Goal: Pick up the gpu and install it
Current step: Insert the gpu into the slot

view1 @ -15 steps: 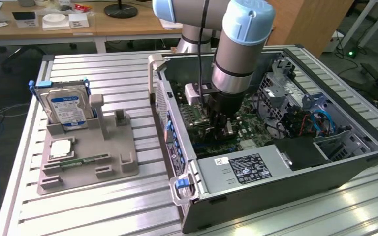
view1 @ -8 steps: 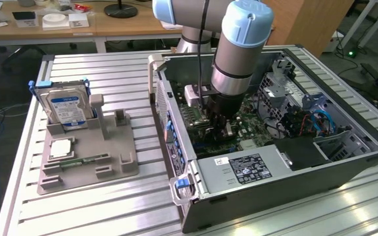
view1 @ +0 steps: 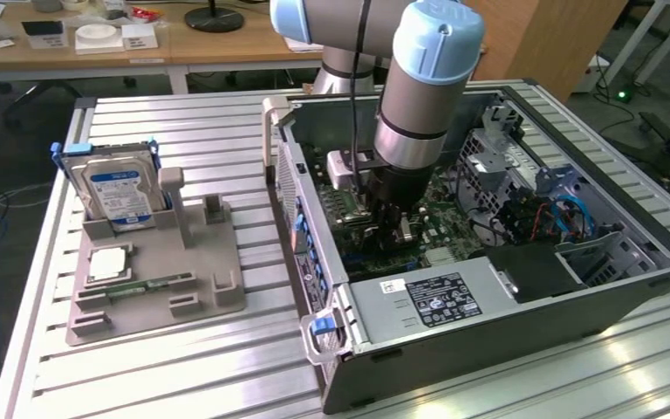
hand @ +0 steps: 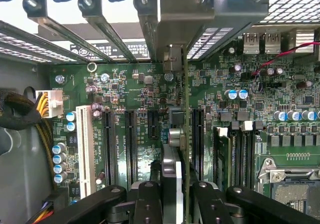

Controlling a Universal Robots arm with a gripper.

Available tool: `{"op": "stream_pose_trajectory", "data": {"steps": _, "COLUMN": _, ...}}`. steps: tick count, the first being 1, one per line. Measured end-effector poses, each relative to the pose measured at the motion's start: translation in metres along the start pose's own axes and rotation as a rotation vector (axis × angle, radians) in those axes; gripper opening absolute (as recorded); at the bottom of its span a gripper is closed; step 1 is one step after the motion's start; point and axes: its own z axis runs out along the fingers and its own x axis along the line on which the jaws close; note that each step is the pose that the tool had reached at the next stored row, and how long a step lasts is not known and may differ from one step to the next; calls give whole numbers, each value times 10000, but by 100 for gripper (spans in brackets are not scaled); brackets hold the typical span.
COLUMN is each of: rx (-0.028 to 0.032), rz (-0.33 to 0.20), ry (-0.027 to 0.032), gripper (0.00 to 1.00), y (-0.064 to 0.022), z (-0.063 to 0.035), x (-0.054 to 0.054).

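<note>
My gripper (hand: 172,191) is shut on the gpu (hand: 172,159), which I see edge-on between the two black fingers (hand: 147,201). Its silver end bracket (hand: 172,34) reaches up to the case's rear slot openings. The card stands upright over the green motherboard (hand: 125,84), between the black expansion slots (hand: 131,144); the slot beneath it is hidden, so I cannot tell whether it is seated. In the exterior view the gripper (view1: 387,225) is down inside the open computer case (view1: 614,288), low over the motherboard (view1: 452,227).
A grey parts holder (view1: 213,301) at the exterior view's left carries a hard drive (view1: 119,192), a memory stick (view1: 149,285) and a square chip (view1: 108,262). The power supply (view1: 428,301), drive cage (view1: 509,157) and blue cables (view1: 568,218) crowd the case. Memory sticks (hand: 235,149) stand beside the card.
</note>
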Motion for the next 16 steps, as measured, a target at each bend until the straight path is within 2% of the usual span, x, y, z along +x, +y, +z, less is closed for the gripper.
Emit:
{"op": "stream_pose_trajectory", "data": {"steps": 1, "rx": 8, "rz": 0, "ry": -18, "gripper": 29, "y": -1, "z": 8, "x": -2}}
{"op": "stream_pose_trajectory", "data": {"steps": 2, "rx": 5, "rz": 1, "ry": -8, "gripper": 29, "y": 0, "z": 5, "x": -1}}
{"op": "stream_pose_trajectory", "data": {"steps": 3, "rx": -6, "rz": 0, "ry": 14, "gripper": 35, "y": 0, "z": -5, "x": 1}}
{"op": "stream_pose_trajectory", "data": {"steps": 7, "rx": -6, "rz": -1, "ry": 15, "gripper": 35, "y": 0, "z": -48, "x": 2}}
{"op": "stream_pose_trajectory", "data": {"steps": 16, "rx": 4, "rz": -2, "ry": 14, "gripper": 35, "y": -3, "z": -304, "x": 0}}
